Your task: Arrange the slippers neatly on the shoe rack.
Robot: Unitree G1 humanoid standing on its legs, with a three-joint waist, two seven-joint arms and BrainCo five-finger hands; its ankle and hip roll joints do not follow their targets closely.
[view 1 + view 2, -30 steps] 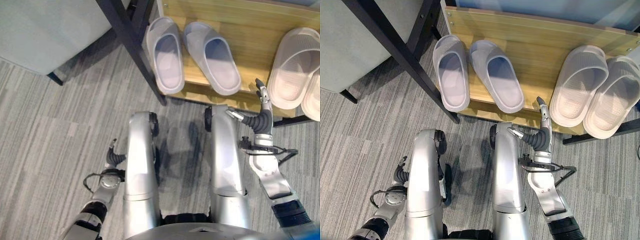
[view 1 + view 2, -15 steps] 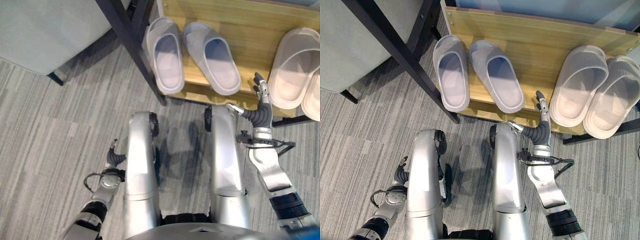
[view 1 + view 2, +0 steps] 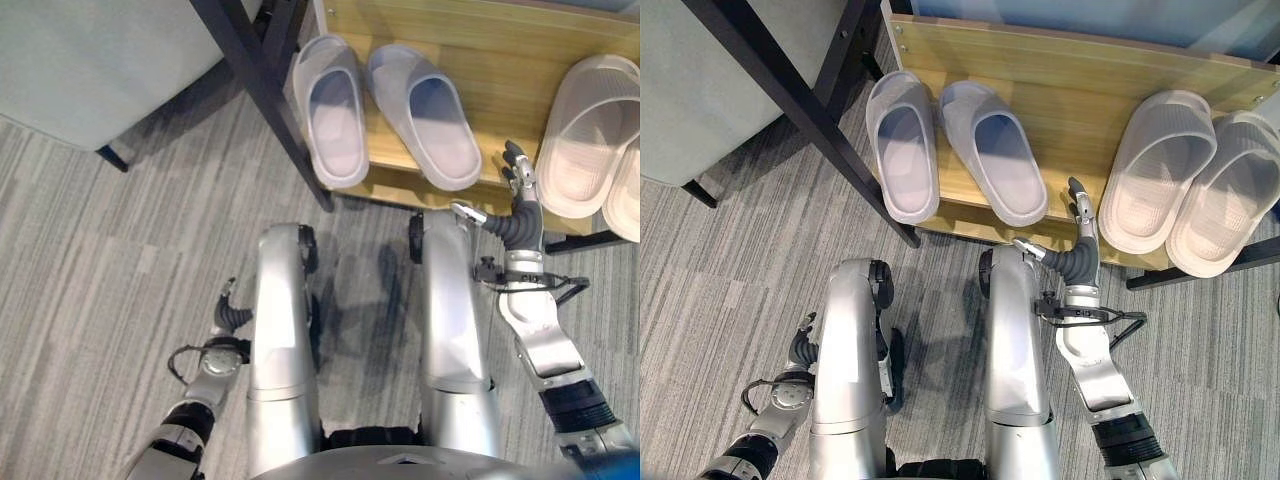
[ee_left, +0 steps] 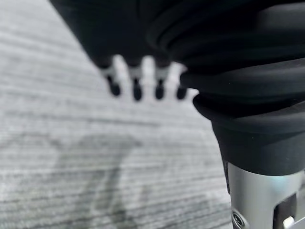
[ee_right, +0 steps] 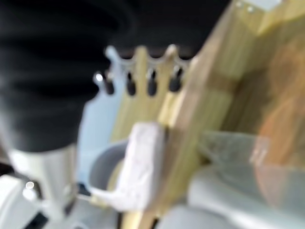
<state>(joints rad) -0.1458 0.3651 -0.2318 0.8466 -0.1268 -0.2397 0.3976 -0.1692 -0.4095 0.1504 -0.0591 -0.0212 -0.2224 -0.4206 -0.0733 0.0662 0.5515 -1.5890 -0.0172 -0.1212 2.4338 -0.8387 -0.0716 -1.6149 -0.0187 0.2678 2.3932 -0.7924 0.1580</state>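
Head views: two grey slippers [image 3: 385, 110] and two beige slippers [image 3: 1185, 180] sit on wooden shoe rack [image 3: 1080, 85]. Right hand [image 3: 1081, 222] between pairs, fingers straight, holding nothing. Left hand [image 3: 228, 312] low over grey carpet [image 3: 110, 260].
Left wrist view: fingers [image 4: 136, 85] straight, nothing held.
Right wrist view: fingers [image 5: 151, 81] straight over rack.

The outer pale slipper [image 3: 625, 195] is cut by the frame edge; the left hand [image 3: 226, 312] (low, part-hidden) seems relaxed.
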